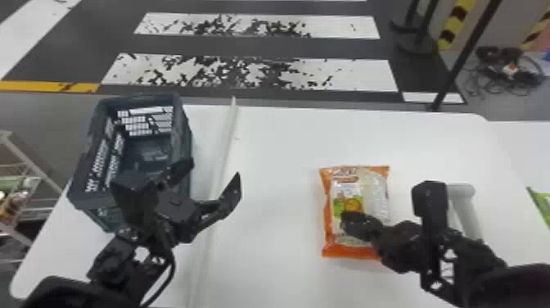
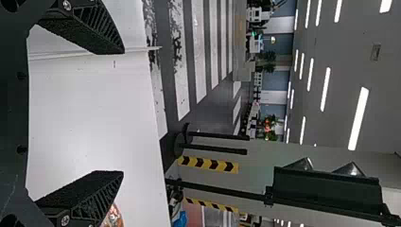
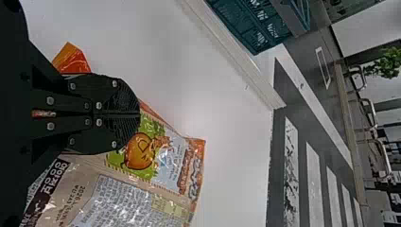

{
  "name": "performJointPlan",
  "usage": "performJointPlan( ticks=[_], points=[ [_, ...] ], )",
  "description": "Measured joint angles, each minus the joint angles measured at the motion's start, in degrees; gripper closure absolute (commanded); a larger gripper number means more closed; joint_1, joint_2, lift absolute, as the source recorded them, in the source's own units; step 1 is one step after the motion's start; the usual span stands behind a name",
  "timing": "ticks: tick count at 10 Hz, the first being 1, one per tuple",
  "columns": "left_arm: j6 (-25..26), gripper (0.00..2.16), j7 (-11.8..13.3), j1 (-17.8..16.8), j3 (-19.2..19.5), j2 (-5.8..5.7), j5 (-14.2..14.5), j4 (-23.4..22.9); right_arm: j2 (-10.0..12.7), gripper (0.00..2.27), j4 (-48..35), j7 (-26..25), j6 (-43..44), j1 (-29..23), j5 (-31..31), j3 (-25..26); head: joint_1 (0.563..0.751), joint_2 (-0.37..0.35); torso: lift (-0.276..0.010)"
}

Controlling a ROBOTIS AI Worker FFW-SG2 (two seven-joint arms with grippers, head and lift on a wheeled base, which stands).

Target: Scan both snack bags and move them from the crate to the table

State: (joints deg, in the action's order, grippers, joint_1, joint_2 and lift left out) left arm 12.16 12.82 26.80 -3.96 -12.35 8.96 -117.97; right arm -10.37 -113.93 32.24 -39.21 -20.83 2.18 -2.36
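In the head view, my left gripper (image 1: 215,172) stands open beside the dark crate (image 1: 182,135), its arm covering part of the crate's near side. The left wrist view shows the same gripper (image 2: 123,112) with its fingers wide apart and nothing between them. An orange snack bag (image 1: 368,192) lies flat on the white table (image 1: 278,164). Over its lower middle is my right gripper (image 1: 348,220). Seen from the right wrist, that gripper (image 3: 138,114) is shut, fingers pressed together, in front of the printed bag (image 3: 165,156); whether it touches the bag I cannot tell.
A pale grey cylindrical object (image 1: 464,200) is behind my right wrist. Part of a green package (image 1: 542,204) shows at the table's right side. A long white strip (image 1: 223,155) runs across the table beside the crate. Thin black posts (image 1: 462,61) stand beyond the table.
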Motion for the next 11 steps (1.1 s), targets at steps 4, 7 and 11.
performJointPlan(
  ticks=[4,7,11],
  points=[
    [-0.07,0.09,0.01,0.00,0.22,0.05,0.00,0.23,0.12,2.26,6.13,-1.02,6.98,0.24,-2.20,-2.81,0.695,0.050,-0.088],
    [-0.07,0.09,0.10,0.00,0.26,0.05,0.00,0.50,0.09,2.26,7.78,-1.05,8.02,0.64,-2.40,-2.71,0.695,0.046,-0.088],
    [-0.09,0.09,0.10,0.06,0.27,0.05,0.05,0.47,0.30,2.26,-2.31,-1.10,8.23,-2.82,-0.02,-0.60,0.695,0.050,-0.088]
  ],
)
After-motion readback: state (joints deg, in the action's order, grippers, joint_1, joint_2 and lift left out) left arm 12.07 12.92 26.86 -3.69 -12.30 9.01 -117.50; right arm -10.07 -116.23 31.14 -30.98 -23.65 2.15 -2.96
